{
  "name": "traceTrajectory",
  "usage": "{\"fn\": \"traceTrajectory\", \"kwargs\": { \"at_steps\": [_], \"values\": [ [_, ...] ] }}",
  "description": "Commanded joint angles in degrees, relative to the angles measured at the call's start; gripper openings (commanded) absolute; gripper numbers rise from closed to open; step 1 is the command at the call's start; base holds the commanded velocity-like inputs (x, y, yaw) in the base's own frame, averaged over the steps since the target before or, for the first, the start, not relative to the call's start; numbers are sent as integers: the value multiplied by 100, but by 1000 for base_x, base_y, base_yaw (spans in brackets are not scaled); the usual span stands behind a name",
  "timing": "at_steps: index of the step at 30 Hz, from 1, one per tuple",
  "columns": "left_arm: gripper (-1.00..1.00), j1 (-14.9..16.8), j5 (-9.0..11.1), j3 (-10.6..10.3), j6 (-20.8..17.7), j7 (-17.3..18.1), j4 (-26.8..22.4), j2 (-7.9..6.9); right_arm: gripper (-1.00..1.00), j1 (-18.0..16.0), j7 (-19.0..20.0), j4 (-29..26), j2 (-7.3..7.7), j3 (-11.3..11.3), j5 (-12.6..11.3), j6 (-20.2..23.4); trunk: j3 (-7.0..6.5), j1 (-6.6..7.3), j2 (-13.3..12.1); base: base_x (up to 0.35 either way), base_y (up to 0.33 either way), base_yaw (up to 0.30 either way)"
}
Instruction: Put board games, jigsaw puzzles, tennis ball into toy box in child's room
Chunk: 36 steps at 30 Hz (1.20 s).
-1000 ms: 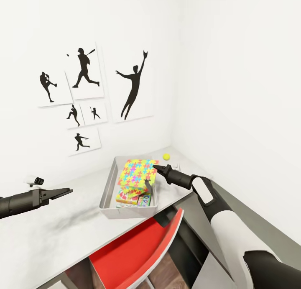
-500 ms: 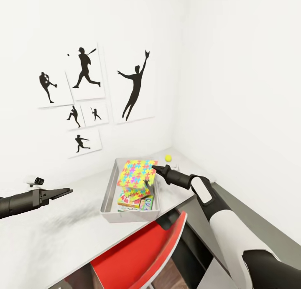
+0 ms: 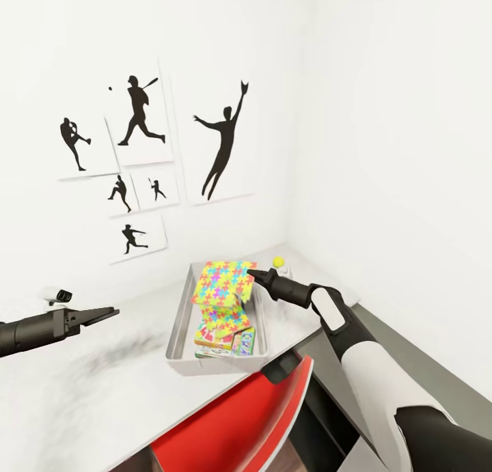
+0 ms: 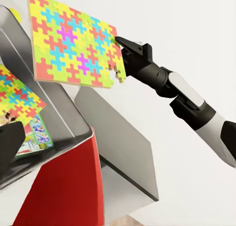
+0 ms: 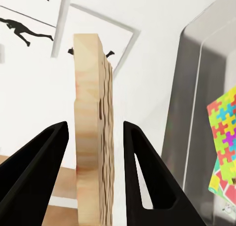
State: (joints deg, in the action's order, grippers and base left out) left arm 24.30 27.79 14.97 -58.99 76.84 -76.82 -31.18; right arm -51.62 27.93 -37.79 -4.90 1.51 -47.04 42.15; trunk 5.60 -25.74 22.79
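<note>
Puzzle held over the box, ready to drop.

The right gripper (image 3: 251, 274) pinches the right edge of a puzzle (image 3: 222, 283), whose face tilts over the far half of the toy box (image 3: 179, 322); the box lies directly below and to the left, its long axis running near to far. A second puzzle (image 3: 223, 317) and games (image 3: 236, 341) already lie inside. The ball (image 3: 278, 261) sits on the table (image 3: 102, 383) just beyond, nearest the right arm. The left gripper (image 3: 96, 315) hangs empty and parted, well to the left. Since a second ago the view has shifted slightly; the grip is unchanged.
</note>
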Motion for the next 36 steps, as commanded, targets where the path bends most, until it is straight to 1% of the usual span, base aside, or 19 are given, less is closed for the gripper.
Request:
{"fn": "traceTrajectory", "kwargs": {
  "at_steps": [1,10,32,36],
  "values": [
    [100,5,15,0,-51,7,0,-2,-100,-6,-4,0,-1,1,-7,22,13,-4,13,36,31,0],
    [100,5,15,-2,-51,7,-2,-1,-100,-6,-215,-7,-17,15,11,22,13,-4,13,6,5,0],
    [100,5,15,-1,-51,6,-3,-2,-100,-4,-224,-24,-18,16,4,30,25,-4,13,0,0,0],
    [100,5,15,1,-51,2,0,-2,-100,-4,-226,-26,-20,16,5,32,47,-4,13,0,0,0]
  ]
}}
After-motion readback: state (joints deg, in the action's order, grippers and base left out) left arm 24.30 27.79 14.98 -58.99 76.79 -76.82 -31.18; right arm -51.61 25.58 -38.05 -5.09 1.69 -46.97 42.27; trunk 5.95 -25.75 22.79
